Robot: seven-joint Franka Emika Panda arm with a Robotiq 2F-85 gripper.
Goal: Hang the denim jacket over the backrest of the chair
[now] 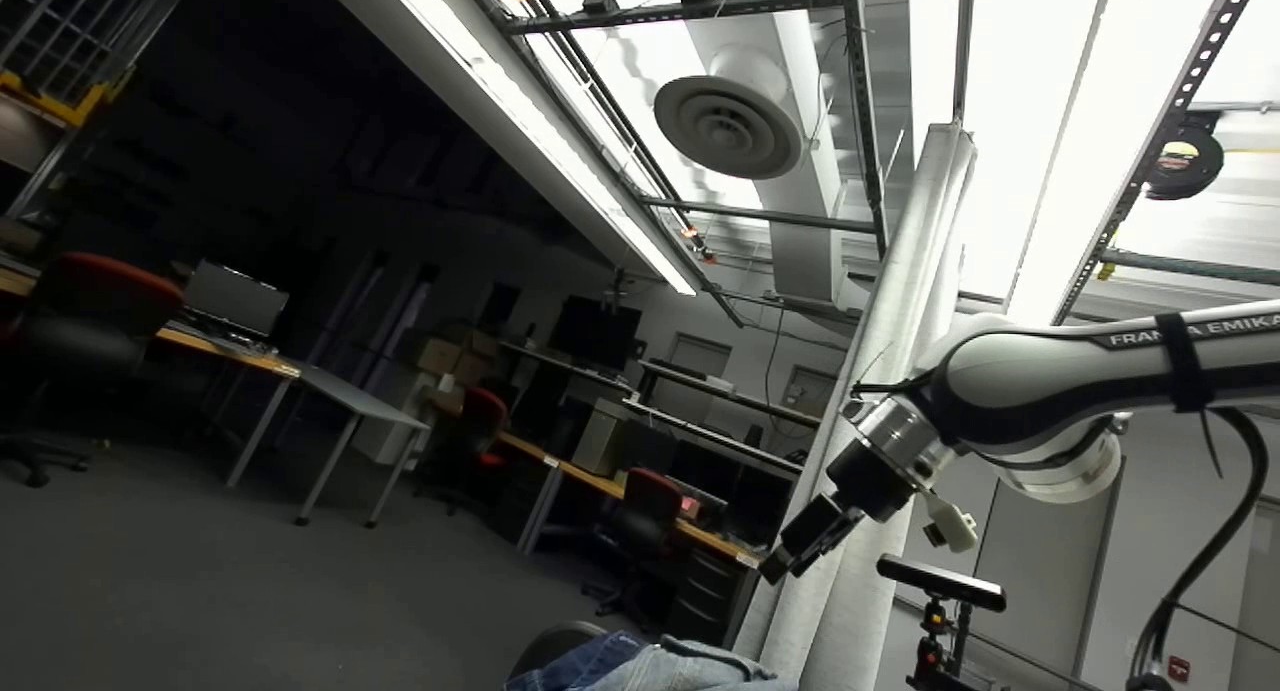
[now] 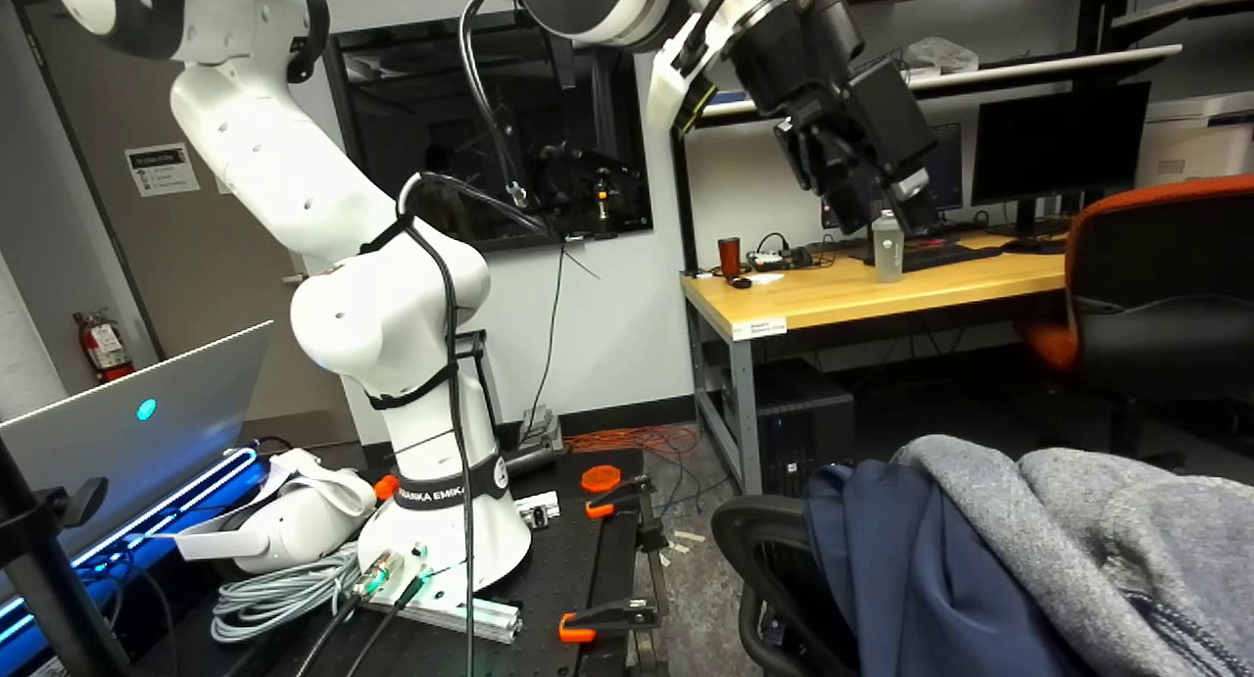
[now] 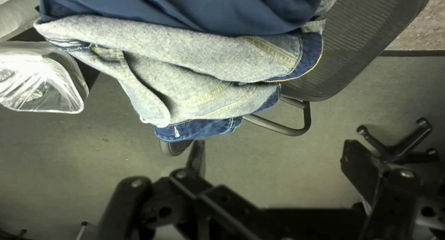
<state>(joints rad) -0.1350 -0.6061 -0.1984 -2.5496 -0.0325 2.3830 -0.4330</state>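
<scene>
The denim jacket (image 3: 167,59) shows in the wrist view with its pale grey inner side out and blue denim at the edges. It lies bunched over the dark mesh chair (image 3: 358,42) and also shows in both exterior views (image 1: 690,666) (image 2: 1087,530). Smooth navy cloth (image 3: 194,10) lies against it; I cannot tell if it is part of the jacket. The chair's frame also shows in an exterior view (image 2: 759,520). My gripper (image 3: 274,142) is open and empty. It is above and apart from the jacket in both exterior views (image 1: 785,571) (image 2: 887,217).
A clear plastic bag (image 3: 45,80) lines a bin beside the chair. A wooden desk (image 2: 833,300) with a bottle (image 2: 888,248) and an orange chair (image 2: 1156,207) stand behind. A wrapped column (image 1: 860,391) and a camera on a stand (image 1: 940,581) are near the arm.
</scene>
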